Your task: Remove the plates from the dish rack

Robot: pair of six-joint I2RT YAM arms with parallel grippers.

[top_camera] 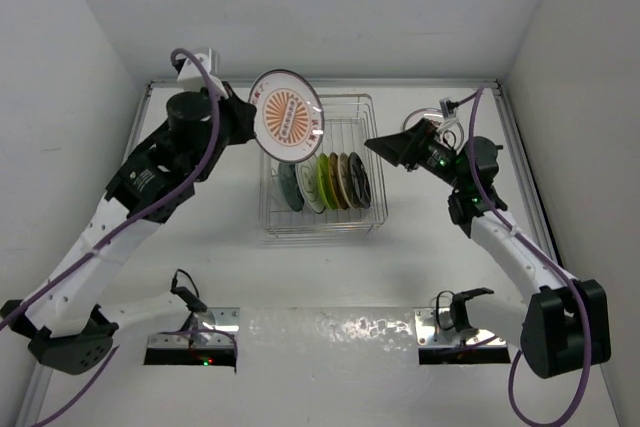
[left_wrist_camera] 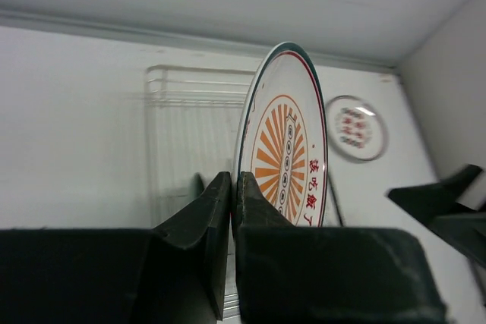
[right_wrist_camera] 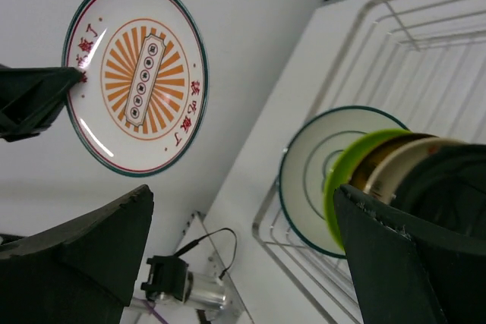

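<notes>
The left tool (left_wrist_camera: 234, 184) is clenched on the rim of one plate (top_camera: 288, 117), its two fingers pinching the left edge so the plate stands almost on edge, clear above the dish rack (top_camera: 318, 231). Seen from above, the plate hangs at about 11 o'clock from the rack's middle. A thin rim grip suits a plate that stands upright between tines, since only the edge is open to the fingers, and holding it vertical probably lets it come out of its slot without knocking its neighbours.

The held plate is white and glossy with a dark green rim line. It has an orange sunburst in the centre around a row of small rings, and red characters on the border.

The right tool (right_wrist_camera: 241, 202) is released, jaws spread wide, at about 3 o'clock beside the rack and facing the standing row (top_camera: 325, 182). It looks placed to take the next plate or to receive this one; which, I cannot tell. About five plates stand in the rack, among them a white one with dark rings, a lime green one, a tan one and darker ones.

Another white plate with red marks (left_wrist_camera: 355, 128) lies flat on the table (top_camera: 200, 247) at about 1 o'clock from the rack, which suggests the drop-off spot.
</notes>
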